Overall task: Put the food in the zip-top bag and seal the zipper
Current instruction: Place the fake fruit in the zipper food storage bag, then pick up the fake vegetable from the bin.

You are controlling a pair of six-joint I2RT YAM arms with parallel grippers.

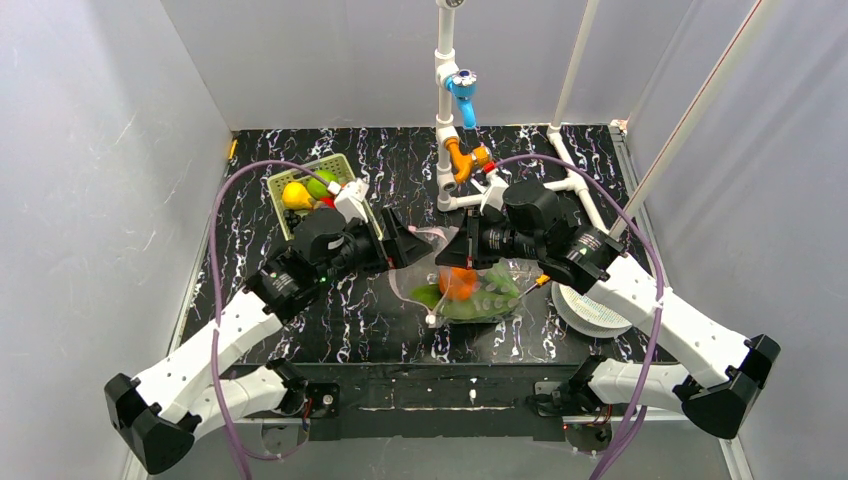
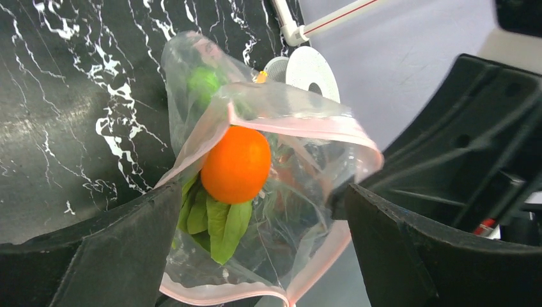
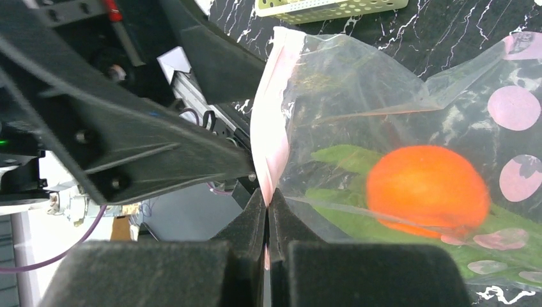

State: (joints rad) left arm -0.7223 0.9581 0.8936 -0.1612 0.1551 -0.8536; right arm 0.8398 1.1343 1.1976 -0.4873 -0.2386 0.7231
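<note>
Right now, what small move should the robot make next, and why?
Probably swing the open left jaws toward the basket: the orange already sits in the bag, the right jaws pinch its zipper, and fruit waits there.

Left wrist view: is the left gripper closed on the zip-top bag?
No, the left gripper stands wide open, straddling the mouth of the zip-top bag.

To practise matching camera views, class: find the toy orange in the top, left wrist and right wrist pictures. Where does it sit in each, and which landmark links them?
Top external: the orange lies at the centre, inside the zip-top bag.
Left wrist: centre of the picture, in the bag's open mouth.
Right wrist: lower right, behind clear plastic.
Shared landmark: the leafy greens touching the orange.
</note>
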